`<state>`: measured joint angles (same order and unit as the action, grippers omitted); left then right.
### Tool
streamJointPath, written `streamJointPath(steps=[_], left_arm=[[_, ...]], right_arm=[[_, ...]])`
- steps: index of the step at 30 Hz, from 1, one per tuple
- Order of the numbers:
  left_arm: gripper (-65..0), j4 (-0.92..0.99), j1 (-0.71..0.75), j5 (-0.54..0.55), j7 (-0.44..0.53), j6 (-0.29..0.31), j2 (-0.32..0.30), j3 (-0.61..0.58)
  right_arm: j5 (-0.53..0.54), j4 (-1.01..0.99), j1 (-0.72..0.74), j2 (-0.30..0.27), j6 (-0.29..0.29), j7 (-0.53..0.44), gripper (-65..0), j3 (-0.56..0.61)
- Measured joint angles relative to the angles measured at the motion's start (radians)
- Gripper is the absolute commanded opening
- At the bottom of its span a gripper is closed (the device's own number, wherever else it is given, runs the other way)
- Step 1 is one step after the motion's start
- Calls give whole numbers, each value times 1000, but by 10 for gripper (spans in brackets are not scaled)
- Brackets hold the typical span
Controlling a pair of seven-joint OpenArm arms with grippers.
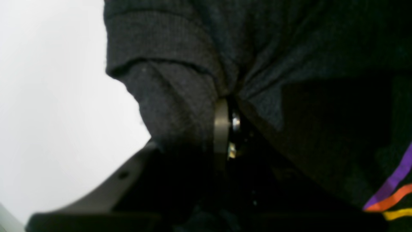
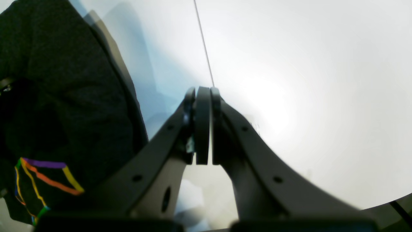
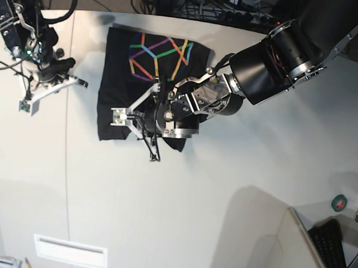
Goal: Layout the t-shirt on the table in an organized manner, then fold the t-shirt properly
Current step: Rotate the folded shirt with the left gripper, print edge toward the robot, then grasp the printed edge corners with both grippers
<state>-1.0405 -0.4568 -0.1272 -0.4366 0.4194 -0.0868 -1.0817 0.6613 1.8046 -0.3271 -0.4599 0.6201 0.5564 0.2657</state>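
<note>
The black t-shirt (image 3: 119,77) lies at the far middle of the off-white table (image 3: 225,166), its multicoloured line print (image 3: 159,58) facing up. My left gripper (image 3: 154,152) reaches in from the right to the shirt's near edge. In the left wrist view the left gripper (image 1: 227,103) is shut on a pinched fold of the t-shirt (image 1: 180,96), which bunches around one finger (image 1: 221,129). My right gripper (image 3: 78,81) hangs left of the shirt, apart from it. In the right wrist view the right gripper (image 2: 202,91) is shut and empty over the bare table (image 2: 305,80), beside the t-shirt (image 2: 64,96).
A thin seam (image 2: 202,42) runs across the tabletop. A green tape roll (image 3: 340,202) and a keyboard (image 3: 335,247) sit at the right edge. A pale board (image 3: 264,234) covers the near right. A white rectangle (image 3: 71,251) lies near the front. Cables (image 3: 233,14) crowd the far edge.
</note>
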Motion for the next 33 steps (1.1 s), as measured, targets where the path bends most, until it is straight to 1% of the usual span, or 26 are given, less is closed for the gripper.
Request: streamJointPath(steps=[2, 5, 10, 11, 13, 15, 19, 20, 21, 23, 26, 27, 28, 29, 30, 32, 33], left_arm=[[-650, 0, 0, 0, -7, 0, 0, 0], [-650, -4, 0, 1, -85, 0, 1, 0], [-650, -6, -1, 3, -96, 0, 0, 5], [-635, -6, -3, 4, -100, 0, 0, 5], [-550, -6, -17, 10, -103, 5, 1, 5], [-448, -10, -36, 13, -108, 3, -1, 6], [-270, -107, -70, 11, -125, 0, -13, 10], [-242, -134, -76, 20, -150, 0, -13, 10], [-219, -158, -81, 23, -200, 0, -7, 14], [-202, -196, -75, 24, -259, 0, -2, 55], [-209, -299, -38, 19, -301, -1, -13, 161], [-230, -344, -14, 20, -320, -1, -17, 207], [-280, -396, 25, 19, -340, -2, -27, 258], [-357, -448, 75, 19, -356, -5, -37, 303], [-443, -496, 125, 14, -375, -6, -48, 337], [-650, -580, 252, 12, -380, -3, -75, 400], [-650, -612, 321, 10, -385, -2, -88, 426]], right_arm=[[0, 0, 0, 0, 0, 0, -650, 0], [0, 0, 0, 0, 0, 0, -650, 0], [0, 0, 0, 0, 0, 0, -650, 0], [0, 0, 0, 0, 0, 0, -650, 0], [0, 0, 0, 0, 0, 0, -650, 3], [0, 0, 0, 0, 0, 1, -650, 7], [0, 0, -1, 3, 0, 3, -650, 7], [0, 0, -1, 3, 0, 5, -650, 7], [0, 1, -2, 3, 0, 4, -650, 7], [0, 2, -3, 3, 0, 7, -650, 8], [-4, 11, -4, 1, 2, 5, -650, 19], [-9, 26, -4, -2, 3, 4, -650, 39], [-8, 52, -5, -2, 5, 6, -650, 61], [-1, 78, -6, 0, 0, 3, -650, 86], [0, 94, -4, 0, -3, 5, -650, 112], [0, 101, -3, 3, -2, 5, -650, 151], [2, 101, -5, 4, -1, 6, -650, 172]])
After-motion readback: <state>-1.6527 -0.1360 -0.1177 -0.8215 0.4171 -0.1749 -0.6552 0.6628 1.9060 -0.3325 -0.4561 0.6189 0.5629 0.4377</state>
